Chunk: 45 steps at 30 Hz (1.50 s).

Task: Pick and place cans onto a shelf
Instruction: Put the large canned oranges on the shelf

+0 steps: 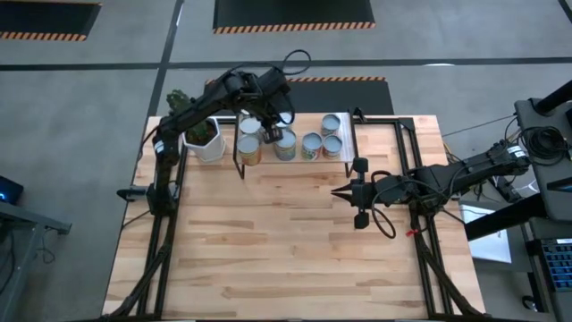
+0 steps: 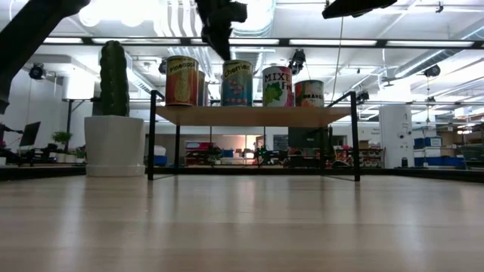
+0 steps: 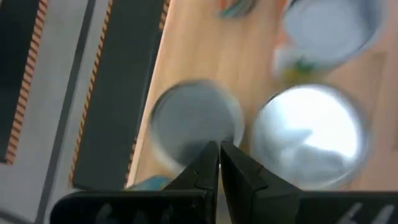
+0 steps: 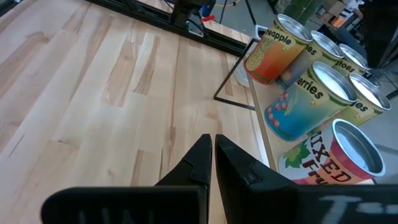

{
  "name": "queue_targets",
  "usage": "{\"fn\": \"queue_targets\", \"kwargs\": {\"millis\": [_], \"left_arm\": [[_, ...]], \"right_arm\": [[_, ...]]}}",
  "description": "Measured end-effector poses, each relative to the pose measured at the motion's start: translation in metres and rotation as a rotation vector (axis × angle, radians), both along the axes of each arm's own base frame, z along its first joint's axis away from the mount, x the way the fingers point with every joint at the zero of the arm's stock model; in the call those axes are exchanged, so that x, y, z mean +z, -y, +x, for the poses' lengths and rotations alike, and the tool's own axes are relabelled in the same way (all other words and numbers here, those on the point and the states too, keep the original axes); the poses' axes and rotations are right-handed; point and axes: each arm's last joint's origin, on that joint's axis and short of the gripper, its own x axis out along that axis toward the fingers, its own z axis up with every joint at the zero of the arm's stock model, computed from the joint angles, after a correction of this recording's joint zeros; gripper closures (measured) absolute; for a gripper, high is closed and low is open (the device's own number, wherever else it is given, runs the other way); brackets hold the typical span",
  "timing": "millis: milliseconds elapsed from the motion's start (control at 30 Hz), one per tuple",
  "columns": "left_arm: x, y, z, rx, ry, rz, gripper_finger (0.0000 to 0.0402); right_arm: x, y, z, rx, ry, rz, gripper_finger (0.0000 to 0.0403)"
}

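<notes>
Left gripper [image 1: 271,131], fingers pressed together, empty, above silver-topped labelled cans [image 1: 285,145] on the light wooden wire-framed shelf [image 1: 344,134]. Low and right wrist views show labels; high view alone shows right gripper [image 1: 336,191], fingers pressed together, over the worktop [image 1: 286,250].

A: Can any of the labels be read?

B: A few. In the low view the orange can [image 2: 181,80] on the shelf [image 2: 253,115] reads "Pineapple", and the blue can [image 2: 237,83] at its 3 o'clock reads "Cherries".

A: And the next ones?

B: The pink can [image 2: 277,85] shows "MIXE", cut off by its curve. The last can [image 2: 308,92] has lettering too small to make out.
</notes>
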Motion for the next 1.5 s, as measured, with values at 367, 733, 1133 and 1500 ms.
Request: {"fn": "queue_targets", "kwargs": {"millis": [367,733,1133,1500], "left_arm": [[0.021,0.106,0.038,-0.195,0.207,0.152,0.0401],[-0.007,0.201,0.004,-0.231,0.311,0.274,0.0401],[-0.095,0.268,-0.085,-0.791,0.627,0.076,0.0401],[-0.078,0.236,-0.162,-0.806,0.923,0.133,0.0401]], "right_arm": [[-0.004,0.001,-0.002,-0.016,-0.044,0.016,0.0392],[-0.005,0.001,-0.002,-0.04,-0.041,0.061,0.0392],[0.002,-0.002,0.008,-0.037,0.064,0.098,0.0392],[0.047,0.022,0.035,-0.147,0.17,0.124,0.0392]]}}
